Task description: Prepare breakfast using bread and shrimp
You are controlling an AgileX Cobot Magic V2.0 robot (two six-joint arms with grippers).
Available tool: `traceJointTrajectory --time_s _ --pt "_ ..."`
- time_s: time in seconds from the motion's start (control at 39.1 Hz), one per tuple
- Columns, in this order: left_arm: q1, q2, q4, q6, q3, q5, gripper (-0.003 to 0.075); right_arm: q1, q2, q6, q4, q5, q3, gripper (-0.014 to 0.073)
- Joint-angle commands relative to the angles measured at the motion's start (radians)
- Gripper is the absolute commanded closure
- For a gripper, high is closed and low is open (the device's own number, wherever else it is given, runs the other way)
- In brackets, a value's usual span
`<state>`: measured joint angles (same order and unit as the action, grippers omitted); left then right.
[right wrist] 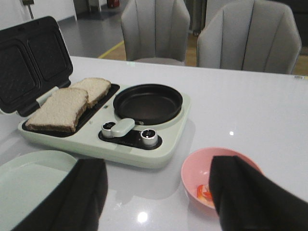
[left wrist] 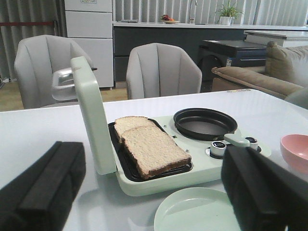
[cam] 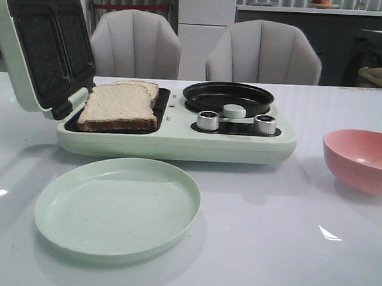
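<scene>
Two slices of bread (cam: 119, 104) lie overlapping in the left tray of a pale green breakfast maker (cam: 178, 145) whose lid (cam: 39, 45) stands open. The nearer slice (left wrist: 154, 149) partly covers the farther one (left wrist: 130, 122). Small orange-red shrimp (right wrist: 204, 192) lie in a pink bowl (right wrist: 202, 168), partly hidden by a finger. My left gripper (left wrist: 154, 192) is open and empty, short of the maker. My right gripper (right wrist: 159, 197) is open and empty over the table beside the bowl. Neither gripper shows in the front view.
A black round pan (cam: 228, 97) sits in the maker's right half, behind two knobs (cam: 207, 120). An empty pale green plate (cam: 117, 206) lies in front of the maker. The pink bowl (cam: 363, 158) stands at the right. Two grey chairs (cam: 135, 44) are behind the table.
</scene>
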<state>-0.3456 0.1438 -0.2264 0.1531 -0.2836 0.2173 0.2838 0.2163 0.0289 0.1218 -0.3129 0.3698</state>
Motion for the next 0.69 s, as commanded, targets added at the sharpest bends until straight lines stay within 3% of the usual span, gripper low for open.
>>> traceJointTrajectory --time_s 0.0,0.23,0.67 --pt "-0.005 0.010 -0.012 0.000 -0.026 -0.088 0.0102 -0.004 -0.068 0.002 0.007 0.147 -0.039 0.0046" --pt "-0.005 0.010 -0.012 0.000 -0.026 -0.088 0.0102 -0.004 -0.110 0.002 0.007 0.174 -0.123 0.0046" --pt "-0.005 0.010 -0.040 0.000 -0.026 -0.119 0.0102 -0.004 -0.110 0.002 0.007 0.166 -0.126 0.0046"
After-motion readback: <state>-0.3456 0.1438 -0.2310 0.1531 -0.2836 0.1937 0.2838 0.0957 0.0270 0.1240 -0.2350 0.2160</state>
